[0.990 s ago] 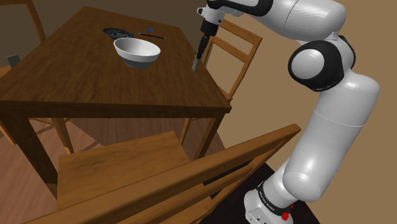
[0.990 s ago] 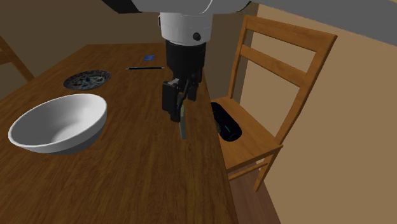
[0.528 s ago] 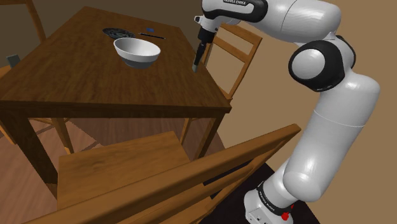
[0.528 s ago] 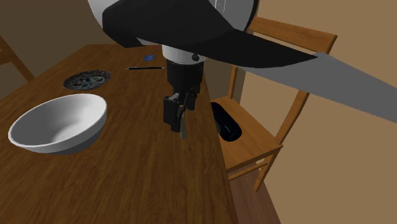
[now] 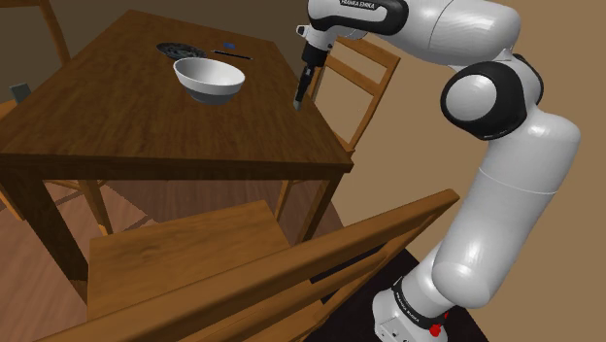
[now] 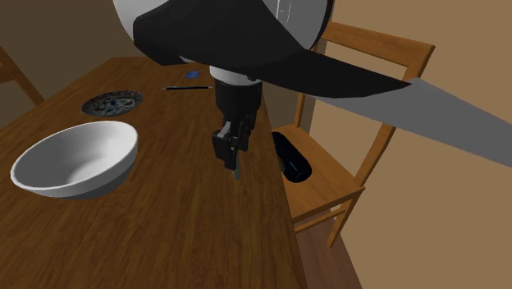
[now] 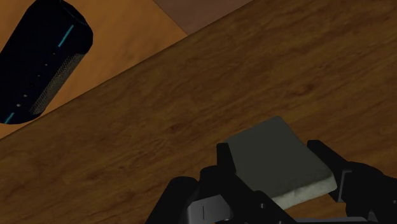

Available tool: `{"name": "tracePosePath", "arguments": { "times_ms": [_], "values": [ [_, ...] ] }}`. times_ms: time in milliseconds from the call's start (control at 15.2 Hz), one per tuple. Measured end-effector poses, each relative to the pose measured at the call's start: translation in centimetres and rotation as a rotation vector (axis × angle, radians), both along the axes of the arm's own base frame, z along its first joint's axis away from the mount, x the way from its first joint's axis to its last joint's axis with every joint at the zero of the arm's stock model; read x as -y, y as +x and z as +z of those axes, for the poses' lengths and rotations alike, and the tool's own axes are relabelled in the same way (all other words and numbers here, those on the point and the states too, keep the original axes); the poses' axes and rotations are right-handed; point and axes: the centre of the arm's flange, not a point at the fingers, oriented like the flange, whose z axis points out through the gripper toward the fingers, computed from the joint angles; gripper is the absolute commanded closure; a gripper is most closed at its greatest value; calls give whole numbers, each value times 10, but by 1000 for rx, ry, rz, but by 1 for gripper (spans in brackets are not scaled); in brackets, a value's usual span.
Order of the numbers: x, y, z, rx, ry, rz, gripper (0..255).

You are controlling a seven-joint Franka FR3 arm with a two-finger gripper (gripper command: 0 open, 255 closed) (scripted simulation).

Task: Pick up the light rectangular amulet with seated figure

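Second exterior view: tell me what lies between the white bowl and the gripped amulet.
Only bare wooden table lies between the white bowl and the amulet; the shoulder view shows the same.

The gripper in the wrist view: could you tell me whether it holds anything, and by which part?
The gripper holds the grey rectangular amulet, its fingers clasping the slab's two opposite side edges.

The glossy white, rounded robot arm (image 5: 505, 194) had dark grey joint bands (image 5: 483, 100) and white lettering (image 5: 355, 5) on a black panel of its upper link. Its two-finger gripper (image 6: 231, 158) was all black; a small red mark (image 5: 433, 329) sat near the arm's base.
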Motion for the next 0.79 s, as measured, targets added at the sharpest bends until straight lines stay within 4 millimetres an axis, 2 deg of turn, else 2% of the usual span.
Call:
{"name": "tracePosePath", "arguments": {
  "times_ms": [264, 792],
  "values": [
    [0, 0, 2, -1, 0, 0, 255],
    [0, -1, 40, -2, 0, 1, 255]
  ]
}}
